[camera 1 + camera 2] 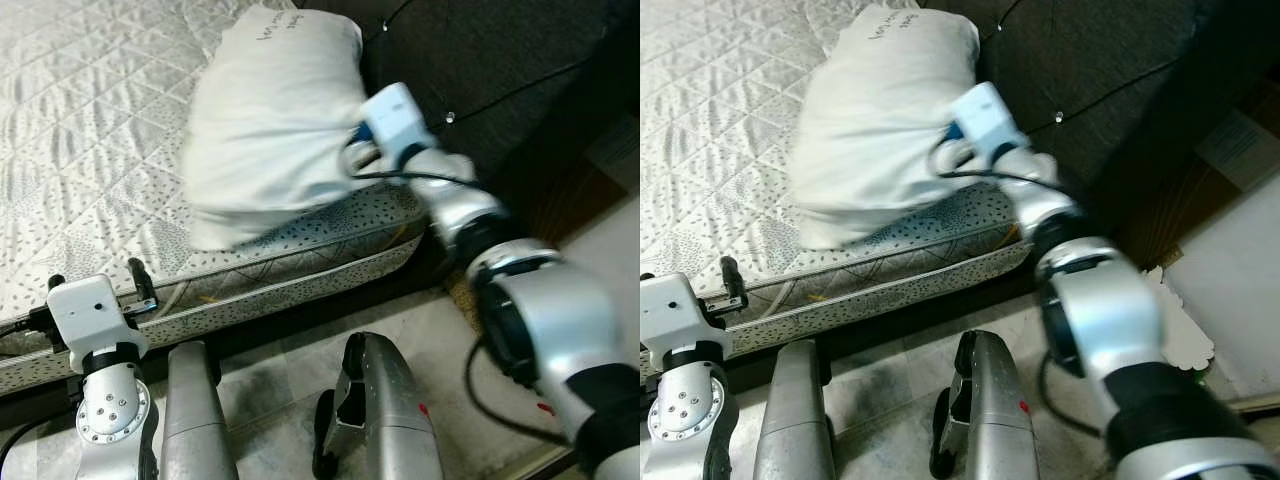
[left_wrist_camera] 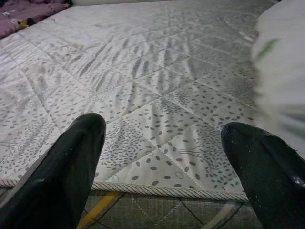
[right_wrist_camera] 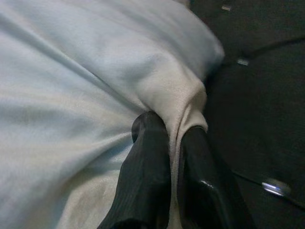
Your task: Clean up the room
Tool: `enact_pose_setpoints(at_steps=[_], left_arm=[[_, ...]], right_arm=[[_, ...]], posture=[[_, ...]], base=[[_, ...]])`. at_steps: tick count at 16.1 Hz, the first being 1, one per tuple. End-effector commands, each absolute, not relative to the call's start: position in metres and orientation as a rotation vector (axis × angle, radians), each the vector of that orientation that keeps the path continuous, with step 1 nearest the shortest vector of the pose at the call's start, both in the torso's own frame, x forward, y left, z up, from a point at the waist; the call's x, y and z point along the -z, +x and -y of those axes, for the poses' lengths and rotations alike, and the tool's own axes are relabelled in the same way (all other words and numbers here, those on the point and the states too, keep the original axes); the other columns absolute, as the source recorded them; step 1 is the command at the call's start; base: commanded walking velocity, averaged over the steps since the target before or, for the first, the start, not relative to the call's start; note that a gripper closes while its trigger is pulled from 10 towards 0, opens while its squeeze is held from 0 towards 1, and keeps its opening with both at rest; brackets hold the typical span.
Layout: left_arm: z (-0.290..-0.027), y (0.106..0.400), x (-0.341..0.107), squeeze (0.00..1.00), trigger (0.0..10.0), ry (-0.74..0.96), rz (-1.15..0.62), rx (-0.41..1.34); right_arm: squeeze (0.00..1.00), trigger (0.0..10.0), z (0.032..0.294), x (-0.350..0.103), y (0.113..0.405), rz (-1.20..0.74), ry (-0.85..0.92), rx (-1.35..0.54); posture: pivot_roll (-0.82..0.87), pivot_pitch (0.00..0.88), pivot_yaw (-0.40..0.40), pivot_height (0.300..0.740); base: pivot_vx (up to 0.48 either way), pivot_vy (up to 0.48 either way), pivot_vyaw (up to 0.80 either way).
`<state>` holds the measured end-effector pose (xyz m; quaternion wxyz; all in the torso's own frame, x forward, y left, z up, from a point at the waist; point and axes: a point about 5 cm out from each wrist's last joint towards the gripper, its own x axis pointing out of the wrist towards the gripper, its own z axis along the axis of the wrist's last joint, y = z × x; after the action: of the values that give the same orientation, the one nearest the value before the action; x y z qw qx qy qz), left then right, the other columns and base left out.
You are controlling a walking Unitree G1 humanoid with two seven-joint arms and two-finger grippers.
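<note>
Even, soft indoor light; the pillow (image 1: 270,120) is motion-blurred; the dark headboard (image 1: 490,60) is dim and shadowed.

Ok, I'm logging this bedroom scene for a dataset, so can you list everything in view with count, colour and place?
pillow: one, white, on the mattress's right corner by the headboard, a fold pinched by the right gripper
mattress: one, pale grey quilted with a dotted pattern, ahead of the robot
headboard: one, dark upholstered with buttons, right of the pillow
floor: pale tiles, below the bed edge
pink cloth: one heap, beyond the mattress's far corner
robot legs: two, silver, over the floor
left gripper: black fingers apart, at the mattress's near edge
right gripper: black fingers closed on the pillow's fabric
</note>
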<state>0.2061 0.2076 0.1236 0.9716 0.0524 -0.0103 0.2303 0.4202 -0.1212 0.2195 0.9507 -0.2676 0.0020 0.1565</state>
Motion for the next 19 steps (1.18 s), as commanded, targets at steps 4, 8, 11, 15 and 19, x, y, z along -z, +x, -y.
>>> enact_pose_setpoints(at_steps=[4,8,11,15,19], left_arm=[[-0.206,0.212,-0.122,0.0,10.0,0.106,0.031,-0.457],[-0.209,0.218,-0.126,0.0,10.0,0.114,0.055,-0.463],[-0.209,0.216,-0.125,0.0,10.0,0.113,0.052,-0.463],[-0.213,0.219,-0.128,0.0,10.0,0.123,0.058,-0.459],[-0.213,0.219,-0.131,0.0,10.0,0.123,0.07,-0.473]], right_arm=[[0.0,0.0,0.135,-0.254,0.422,0.227,-1.179,-0.268],[0.0,0.0,0.138,-0.234,0.418,0.171,-0.964,-0.289],[0.0,0.0,0.128,-0.211,0.413,0.152,-0.815,-0.301],[0.0,0.0,0.12,-0.212,0.414,0.143,-0.713,-0.286],[0.0,0.0,0.107,-0.237,0.42,0.159,-0.607,-0.253]], posture=[[0.12,0.04,-0.131,0.557],[0.13,0.025,-0.135,0.557],[0.14,0.027,-0.117,0.557],[0.14,0.035,-0.098,0.557],[0.15,0.038,-0.108,0.557]], base=[[0.0,0.0,0.0],[0.0,0.0,0.0],[0.0,0.0,0.0],[0.0,0.0,0.0],[0.0,0.0,0.0]])
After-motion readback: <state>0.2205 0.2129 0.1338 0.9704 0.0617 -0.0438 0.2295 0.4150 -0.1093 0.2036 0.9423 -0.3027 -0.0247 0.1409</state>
